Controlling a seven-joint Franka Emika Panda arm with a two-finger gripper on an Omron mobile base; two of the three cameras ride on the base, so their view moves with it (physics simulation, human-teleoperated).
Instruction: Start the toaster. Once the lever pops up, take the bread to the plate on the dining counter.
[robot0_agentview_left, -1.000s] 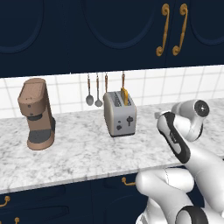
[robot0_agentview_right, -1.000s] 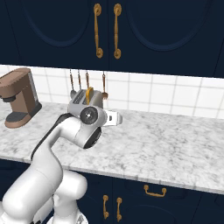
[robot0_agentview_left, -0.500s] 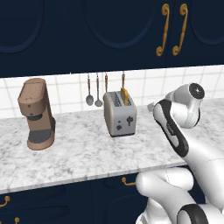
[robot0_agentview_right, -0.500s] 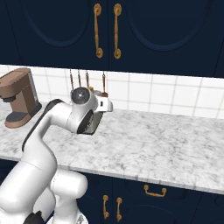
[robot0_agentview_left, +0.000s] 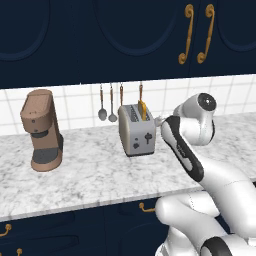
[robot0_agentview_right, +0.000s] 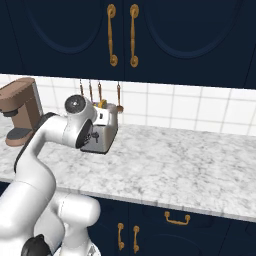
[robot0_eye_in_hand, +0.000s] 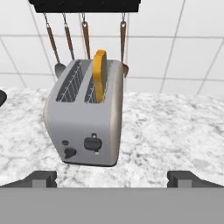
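Gripper (robot0_eye_in_hand: 111, 178) wide open, empty, facing toaster (robot0_eye_in_hand: 85, 120) front; lever (robot0_eye_in_hand: 92, 143) straight ahead, slightly left of centre.

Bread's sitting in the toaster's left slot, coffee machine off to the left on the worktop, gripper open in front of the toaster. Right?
Not quite: the bread stands in the right slot of the toaster, the one nearer the utensil rack's last handle; the left slot is empty. The hand view shows this. The rest holds: the coffee machine is off to the left on the worktop, and the gripper is open in front of the toaster.
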